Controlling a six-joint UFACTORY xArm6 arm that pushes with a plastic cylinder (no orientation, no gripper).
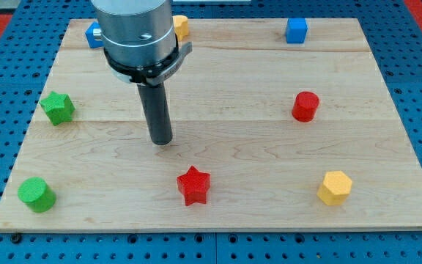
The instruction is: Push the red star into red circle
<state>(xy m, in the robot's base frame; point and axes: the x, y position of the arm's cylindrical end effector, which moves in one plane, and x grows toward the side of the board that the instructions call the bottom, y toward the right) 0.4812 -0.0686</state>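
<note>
The red star [193,185] lies on the wooden board [218,139] near the view's bottom, a little left of centre. The red circle [305,106], a short red cylinder, stands to the view's right, above and well right of the star. My tip [161,141] rests on the board above and slightly left of the red star, with a small gap between them. The tip is far left of the red circle.
A green star [57,108] is at the left, a green cylinder [36,194] at the bottom left. A yellow hexagon [335,188] is at the bottom right. A blue cube [296,31] is at the top right. A blue block [94,34] and a yellow block [180,26] sit partly behind the arm at the top.
</note>
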